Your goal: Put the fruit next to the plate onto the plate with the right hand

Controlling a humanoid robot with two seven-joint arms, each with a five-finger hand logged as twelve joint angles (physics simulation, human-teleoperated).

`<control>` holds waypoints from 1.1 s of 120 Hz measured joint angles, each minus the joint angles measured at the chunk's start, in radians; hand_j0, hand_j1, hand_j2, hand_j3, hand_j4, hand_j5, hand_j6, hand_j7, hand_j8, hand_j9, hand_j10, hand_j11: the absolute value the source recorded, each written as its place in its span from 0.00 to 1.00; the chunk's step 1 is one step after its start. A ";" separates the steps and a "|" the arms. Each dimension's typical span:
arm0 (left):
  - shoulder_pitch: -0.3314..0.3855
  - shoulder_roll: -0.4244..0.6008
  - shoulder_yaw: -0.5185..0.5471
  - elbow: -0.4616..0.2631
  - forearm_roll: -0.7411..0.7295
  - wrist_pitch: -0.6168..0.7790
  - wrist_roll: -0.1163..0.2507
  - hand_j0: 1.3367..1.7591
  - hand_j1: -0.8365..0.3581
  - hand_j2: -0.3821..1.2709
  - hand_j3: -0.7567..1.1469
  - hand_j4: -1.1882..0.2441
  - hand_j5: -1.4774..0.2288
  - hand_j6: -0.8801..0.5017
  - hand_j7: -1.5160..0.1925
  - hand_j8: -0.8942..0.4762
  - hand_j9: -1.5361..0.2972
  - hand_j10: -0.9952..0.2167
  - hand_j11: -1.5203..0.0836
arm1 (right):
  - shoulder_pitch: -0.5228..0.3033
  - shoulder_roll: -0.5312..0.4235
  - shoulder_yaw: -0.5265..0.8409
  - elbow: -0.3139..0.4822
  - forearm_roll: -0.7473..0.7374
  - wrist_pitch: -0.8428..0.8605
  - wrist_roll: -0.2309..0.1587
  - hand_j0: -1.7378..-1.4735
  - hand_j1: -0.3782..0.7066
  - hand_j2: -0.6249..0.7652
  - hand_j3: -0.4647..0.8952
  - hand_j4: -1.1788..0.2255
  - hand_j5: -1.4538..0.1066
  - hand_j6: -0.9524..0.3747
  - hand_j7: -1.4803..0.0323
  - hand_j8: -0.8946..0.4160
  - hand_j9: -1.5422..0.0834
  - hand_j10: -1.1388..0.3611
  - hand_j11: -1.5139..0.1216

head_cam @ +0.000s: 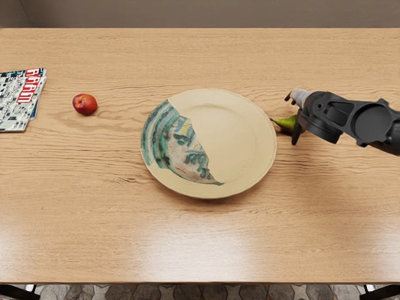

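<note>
Head view: right hand (314,116) at green pear (285,123) beside plate (240,134), grip cannot be told

The right hand (310,116) covers part of the green fruit (285,122) — I see its narrow end and much of its body, and cannot tell whether it is gripped. The magazine (19,100) runs off the left edge, its small print unreadable.

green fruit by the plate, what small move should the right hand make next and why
Probably ease the right hand down around the green fruit to secure a grasp before any lift. The hand is right at the fruit, which lies just off the right rim of the plate and is partly hidden behind the hand. This view doesn't show a firm hold.
</note>
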 joint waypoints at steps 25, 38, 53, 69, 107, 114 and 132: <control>0.000 0.000 0.000 0.000 0.000 0.000 0.000 0.76 0.99 0.23 0.40 0.83 0.87 0.64 0.89 0.65 0.84 0.82 0.95 | -0.013 0.044 -0.001 -0.051 -0.001 -0.006 0.000 0.30 0.25 0.42 0.34 0.69 0.76 0.56 0.81 0.53 0.79 0.62 0.77; 0.000 0.000 0.000 0.000 0.000 0.000 0.000 0.76 0.99 0.23 0.40 0.83 0.87 0.64 0.89 0.65 0.84 0.82 0.95 | -0.014 0.051 -0.002 -0.058 -0.002 -0.006 0.000 0.30 0.28 0.42 0.34 0.67 0.74 0.54 0.78 0.50 0.76 0.60 0.74; 0.000 0.000 0.000 0.000 0.000 0.000 0.000 0.76 0.99 0.23 0.40 0.83 0.87 0.64 0.89 0.65 0.84 0.82 0.95 | -0.014 0.051 -0.003 -0.061 -0.003 -0.006 0.000 0.30 0.32 0.41 0.34 0.65 0.71 0.51 0.75 0.47 0.73 0.58 0.71; 0.000 0.000 0.000 0.000 0.000 0.000 0.000 0.76 0.99 0.23 0.40 0.83 0.87 0.64 0.89 0.65 0.84 0.82 0.95 | -0.014 0.050 -0.003 -0.061 -0.004 -0.006 0.000 0.30 0.37 0.41 0.34 0.62 0.67 0.48 0.71 0.44 0.70 0.55 0.68; 0.001 0.000 0.000 0.000 0.000 0.000 0.000 0.76 0.99 0.23 0.40 0.83 0.87 0.64 0.89 0.65 0.84 0.82 0.95 | -0.011 0.040 0.009 -0.058 0.031 0.109 0.000 0.36 0.68 0.34 0.34 0.35 0.46 0.53 0.33 0.66 0.32 0.62 0.43; 0.000 0.000 0.000 0.000 0.000 0.000 0.000 0.76 0.99 0.23 0.40 0.83 0.87 0.64 0.89 0.65 0.84 0.82 0.95 | -0.010 0.036 0.013 -0.058 0.043 0.132 0.001 0.38 0.75 0.35 0.34 0.30 0.44 0.65 0.23 0.76 0.25 0.71 0.34; 0.000 0.000 0.000 0.000 0.000 0.000 0.000 0.76 0.99 0.23 0.40 0.83 0.87 0.64 0.89 0.65 0.84 0.82 0.95 | -0.008 0.031 0.020 -0.059 0.056 0.157 0.002 0.41 0.80 0.42 0.34 0.24 0.39 0.73 0.16 0.84 0.21 0.79 0.28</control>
